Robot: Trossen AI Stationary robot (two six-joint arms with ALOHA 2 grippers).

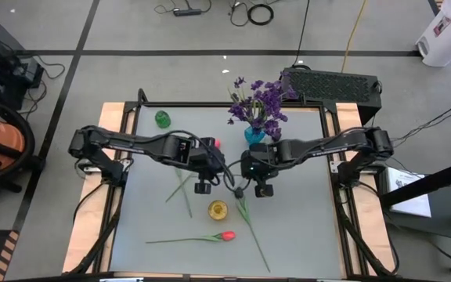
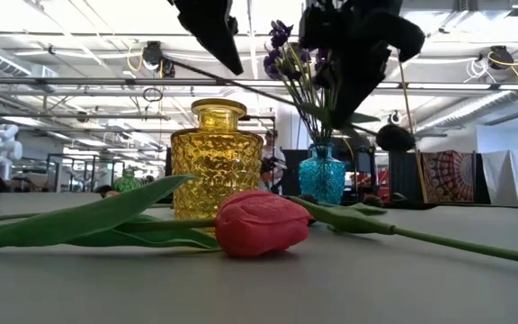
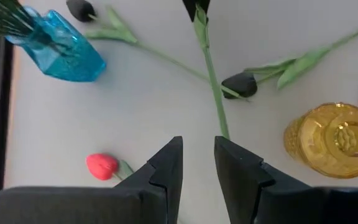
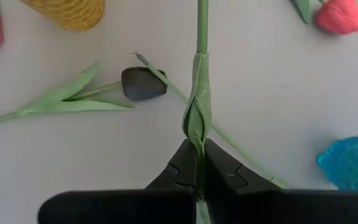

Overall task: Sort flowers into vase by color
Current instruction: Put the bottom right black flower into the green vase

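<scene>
Two tools hang close together over the middle of the grey surface (image 1: 304,227). The right tool (image 4: 199,163) is clenched on a thin green flower stem (image 4: 201,25), its dark fingers pressed together around the leaf-wrapped part, and the stem runs on across the view of the left tool (image 3: 197,165). The left tool's fingers stand a little apart with nothing between them, just above that stem.

On the surface below lie several flowers: a near-black tulip bud (image 4: 143,83) with long green leaves, a red-pink tulip (image 1: 225,235) lying flat toward the front edge with its stem stretched to the left, and another red-pink bud (image 3: 102,165) near the left tool. A yellow glass vase (image 1: 218,209) stands upright just behind the front tulip. A blue vase (image 1: 254,135) at the back holds the purple blooms (image 1: 261,100), and a green vase (image 1: 162,118) stands at the back left, well apart from the others.
</scene>
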